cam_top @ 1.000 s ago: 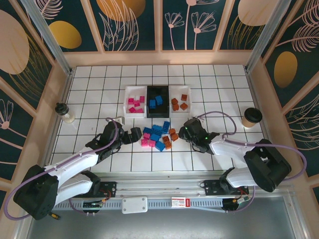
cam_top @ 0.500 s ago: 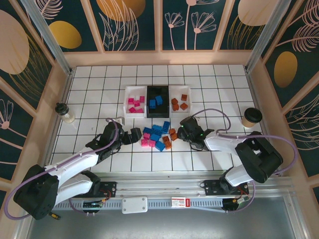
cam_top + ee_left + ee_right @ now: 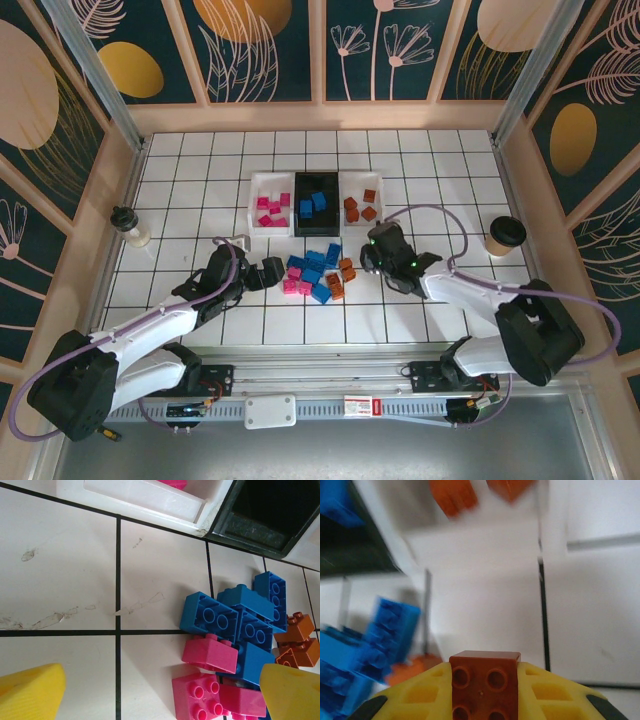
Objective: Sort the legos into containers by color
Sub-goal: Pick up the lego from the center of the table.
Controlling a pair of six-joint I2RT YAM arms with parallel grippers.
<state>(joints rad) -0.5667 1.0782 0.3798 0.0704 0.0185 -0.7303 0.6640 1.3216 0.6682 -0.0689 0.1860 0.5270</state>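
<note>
Loose legos (image 3: 318, 275) in blue, pink and orange-brown lie heaped in front of three containers: a white tray (image 3: 252, 205) with pink bricks, a black tray (image 3: 298, 228) with blue ones, and a white tray (image 3: 378, 205) with orange-brown ones. My left gripper (image 3: 275, 270) stands open just left of the heap. Its yellow fingertips (image 3: 30, 692) flank a pink brick (image 3: 197, 695), with blue bricks (image 3: 235, 620) beyond. My right gripper (image 3: 484, 700) is shut on an orange-brown brick (image 3: 485, 677). It hangs right of the heap, facing the blurred orange tray (image 3: 470, 540).
A paper coffee cup (image 3: 507, 235) stands at the right side and a small bottle (image 3: 128, 225) at the left. Wooden-framed walls close in the tiled floor on three sides. Bare tiles stretch behind the trays and to both sides.
My right gripper has closed on an orange-brown brick at the heap's right edge and drawn up and back toward the trays. The left arm has stayed still.
</note>
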